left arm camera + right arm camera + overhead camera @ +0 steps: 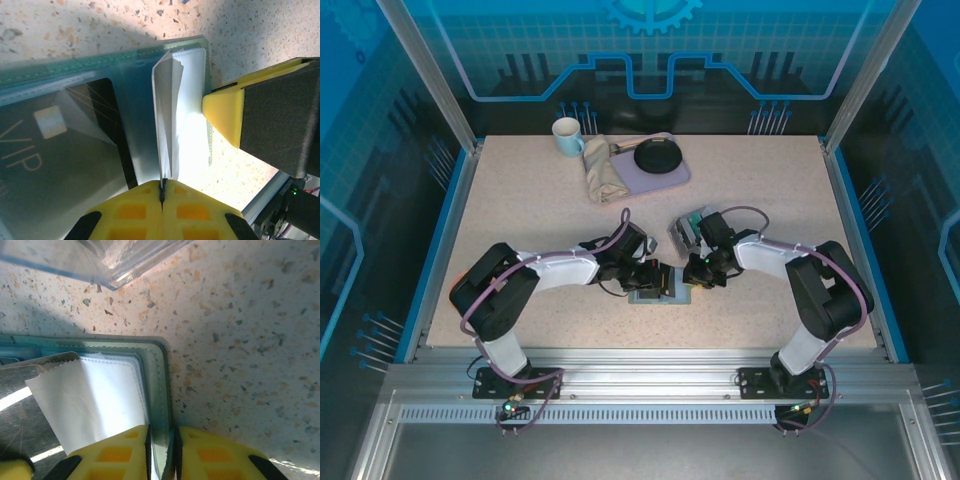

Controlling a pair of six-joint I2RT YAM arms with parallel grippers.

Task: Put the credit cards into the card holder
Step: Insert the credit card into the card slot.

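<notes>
The card holder [660, 294] lies open on the table between both arms, its teal stitched edge [100, 65] and rounded corner [156, 360] close to the cameras. A dark credit card [30, 165] marked "VIP" sits inside it under a clear sleeve. My left gripper [162, 184] is shut on the thin white flap [167, 110], which stands up from the holder. My right gripper [162, 440] is part open around the holder's right edge. One yellow-tipped finger [225, 115] of the right gripper appears beside that edge in the left wrist view.
A small grey box [683, 231] stands just behind the holder; its clear corner [110, 260] is close above the right gripper. At the back are a mug [566, 135], a folded cloth [603, 172] and a purple tray [678, 178] with a black pan [658, 156].
</notes>
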